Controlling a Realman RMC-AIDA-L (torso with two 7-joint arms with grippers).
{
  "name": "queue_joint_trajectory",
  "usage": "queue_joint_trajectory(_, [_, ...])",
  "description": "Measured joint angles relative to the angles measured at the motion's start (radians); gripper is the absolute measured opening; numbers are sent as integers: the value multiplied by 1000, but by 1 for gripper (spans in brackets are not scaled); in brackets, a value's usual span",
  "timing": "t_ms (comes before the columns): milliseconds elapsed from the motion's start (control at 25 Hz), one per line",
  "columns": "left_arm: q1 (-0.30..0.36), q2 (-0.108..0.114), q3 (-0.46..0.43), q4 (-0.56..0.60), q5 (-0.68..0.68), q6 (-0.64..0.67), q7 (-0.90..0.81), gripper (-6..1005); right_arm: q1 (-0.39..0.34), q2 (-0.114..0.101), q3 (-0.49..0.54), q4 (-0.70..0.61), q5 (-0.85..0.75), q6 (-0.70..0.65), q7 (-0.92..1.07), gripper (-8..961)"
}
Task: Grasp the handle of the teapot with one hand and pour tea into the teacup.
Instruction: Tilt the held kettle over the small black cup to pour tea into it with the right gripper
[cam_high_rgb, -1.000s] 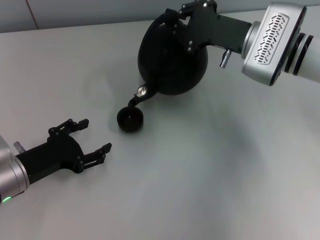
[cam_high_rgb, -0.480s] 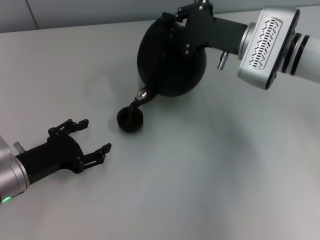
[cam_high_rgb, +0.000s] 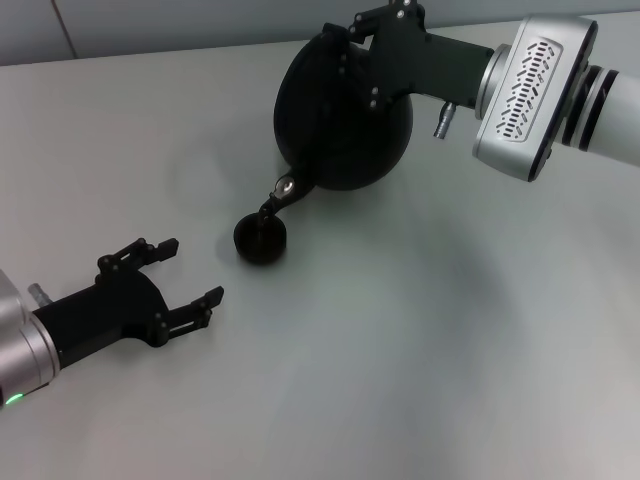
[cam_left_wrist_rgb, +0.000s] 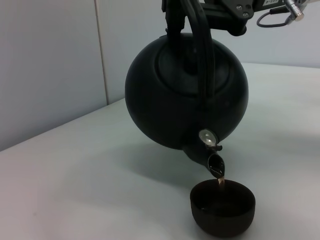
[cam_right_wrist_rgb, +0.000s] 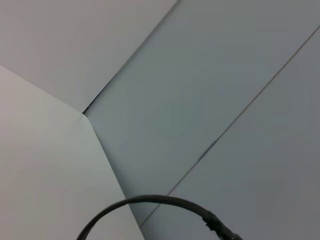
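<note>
Risk, as a judgement: the teacup (cam_high_rgb: 260, 239) is tiny and the spout mouth hangs just above its rim, so any wobble or extra tilt of the teapot (cam_high_rgb: 345, 120) could send the stream over the edge onto the table (cam_high_rgb: 420, 340), or the spout could nudge the cup aside; overfilling is also likely if the tilt is held. A thin stream shows in the left wrist view, entering the cup. The right gripper (cam_high_rgb: 385, 40) is clamped on the handle (cam_left_wrist_rgb: 197, 45) at the pot's top, pot tipped spout-down. The teacup sits at about 7 o'clock from that gripper, well apart. The left gripper (cam_high_rgb: 185, 275), jaws spread and empty, rests near the cup's 8 o'clock.
</note>
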Motion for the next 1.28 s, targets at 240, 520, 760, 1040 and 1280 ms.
queue_joint_trajectory(240, [0, 0, 2, 1, 0, 0, 0, 842, 0, 0, 0, 2, 1, 0, -14, 79])
queue_joint_trajectory(520, [0, 0, 4, 1, 0, 0, -1, 842, 6, 0, 0, 4, 1, 0, -17, 80])
queue_joint_trajectory(760, [0, 0, 4, 1, 1, 0, -1, 842, 13, 0, 0, 26, 2, 12, -17, 80])
queue_joint_trajectory(1040, [0, 0, 0, 1, 7, -1, -1, 842, 23, 0, 1, 49, 10, 46, 42, 80])
queue_joint_trajectory(1280, [-1, -2, -2, 2, 25, -4, -11, 842, 13, -1, 2, 30, 32, 40, 153, 79])
